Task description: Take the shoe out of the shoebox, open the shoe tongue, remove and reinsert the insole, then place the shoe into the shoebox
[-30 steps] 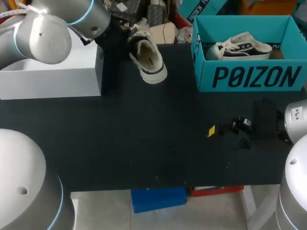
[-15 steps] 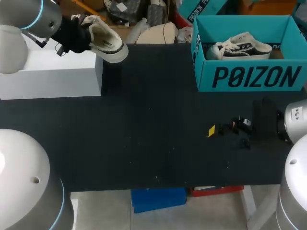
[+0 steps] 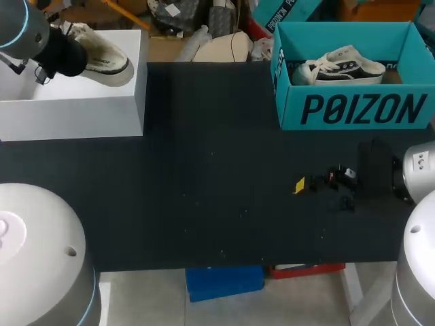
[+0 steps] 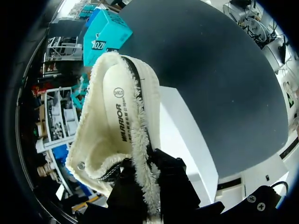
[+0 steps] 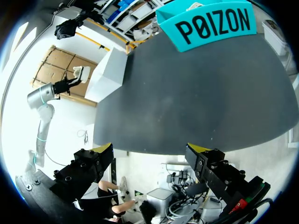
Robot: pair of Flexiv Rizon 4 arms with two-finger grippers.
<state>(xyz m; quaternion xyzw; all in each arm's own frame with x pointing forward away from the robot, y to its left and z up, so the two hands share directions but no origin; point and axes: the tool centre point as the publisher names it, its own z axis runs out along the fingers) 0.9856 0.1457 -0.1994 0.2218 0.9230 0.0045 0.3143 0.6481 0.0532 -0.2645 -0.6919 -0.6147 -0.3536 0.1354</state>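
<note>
Your left hand (image 4: 148,184) clamps the fleece-lined shoe (image 4: 117,121) above the white box (image 3: 75,109); your right hand (image 5: 149,153) stands apart.

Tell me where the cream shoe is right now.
In the head view the cream shoe is at far left, held in the jaws of the left arm over the white box, far from the teal box at right.

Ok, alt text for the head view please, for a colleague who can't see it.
The left gripper holds a cream fleece-lined shoe over a white box at the far left of the black table. At the far right, a teal shoebox holds a black-and-white sneaker; the right arm sits at the right edge.
</note>
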